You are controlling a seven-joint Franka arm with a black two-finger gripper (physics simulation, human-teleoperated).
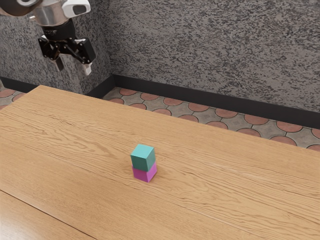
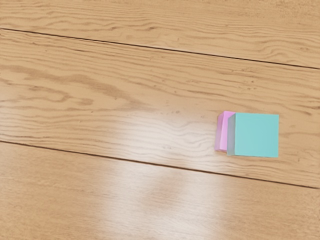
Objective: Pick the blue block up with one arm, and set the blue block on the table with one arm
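Note:
My gripper hangs high at the exterior view's upper left, its two fingers wide apart with nothing between them. Well below it and toward the exterior view's right, the teal-blue block rests on top of a pink-purple block, which stands on the wooden table. In the wrist view the blue block covers most of the pink block, one side of which shows past its edge.
The table's far edge runs in front of a tiled floor and a rough grey wall. Dark seams cross the tabletop.

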